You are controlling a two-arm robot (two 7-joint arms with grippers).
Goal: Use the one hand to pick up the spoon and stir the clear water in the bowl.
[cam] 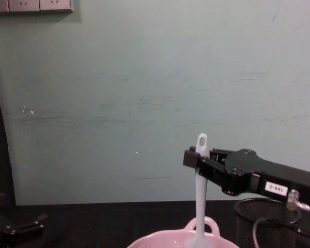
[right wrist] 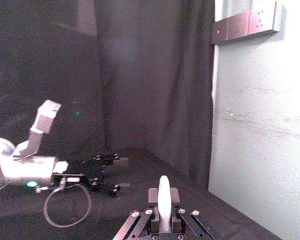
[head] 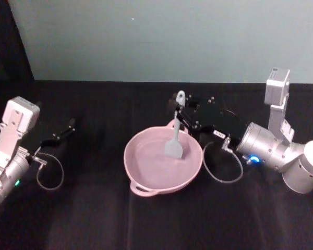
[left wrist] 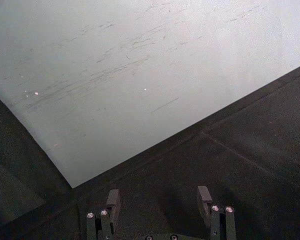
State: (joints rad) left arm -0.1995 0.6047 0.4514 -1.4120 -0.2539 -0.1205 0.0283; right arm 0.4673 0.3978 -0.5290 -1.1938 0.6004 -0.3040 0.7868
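The black table [head: 94,219] is stretching across in front of me, and the pink bowl [head: 129,166] is sitting near its middle, with one loop handle pointing to 7 o'clock in the head view. My right claw [head: 178,115] is reaching in from 3 o'clock and hanging over the bowl's far rim, at about 1 o'clock of the bowl. Its fingers are clamping tight on the upper handle of the spoon [head: 175,146]. My left claw [head: 68,126] is idling well apart from the bowl, out at its 9 o'clock and low over the table. Its fingers [left wrist: 112,200] are standing spread with nothing between them. In the chest view a black mesh cup [cam: 268,222] is standing at the bowl's 3 o'clock, just below my right claw. The white spoon is standing nearly upright. Its end with the oval hole is poking up above my fingers, and its broad scoop is hanging down inside the bowl, toward the far side. I cannot tell how deep the scoop is sitting in the water.
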